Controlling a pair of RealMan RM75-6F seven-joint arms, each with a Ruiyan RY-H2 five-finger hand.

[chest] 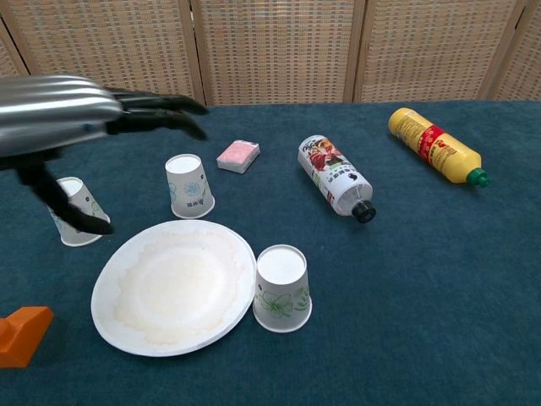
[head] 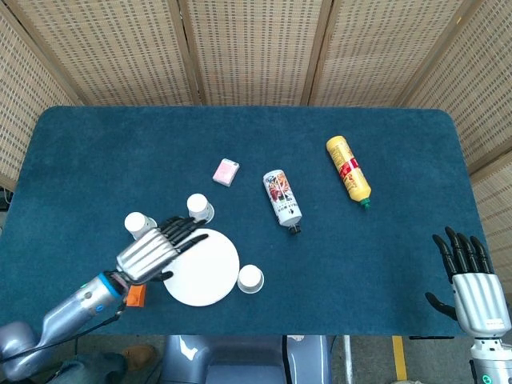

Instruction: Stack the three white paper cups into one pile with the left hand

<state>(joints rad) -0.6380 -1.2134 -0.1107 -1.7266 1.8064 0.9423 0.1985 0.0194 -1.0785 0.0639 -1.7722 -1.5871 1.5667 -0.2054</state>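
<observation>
While all three cups (chest: 282,288) stand upside down — apart, axes vertical.

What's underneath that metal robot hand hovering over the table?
From above, the left robot hand covers part of the white plate rim and blue cloth; it hides part of the orange block. The leftmost cup sits just beyond it. It holds nothing.
</observation>
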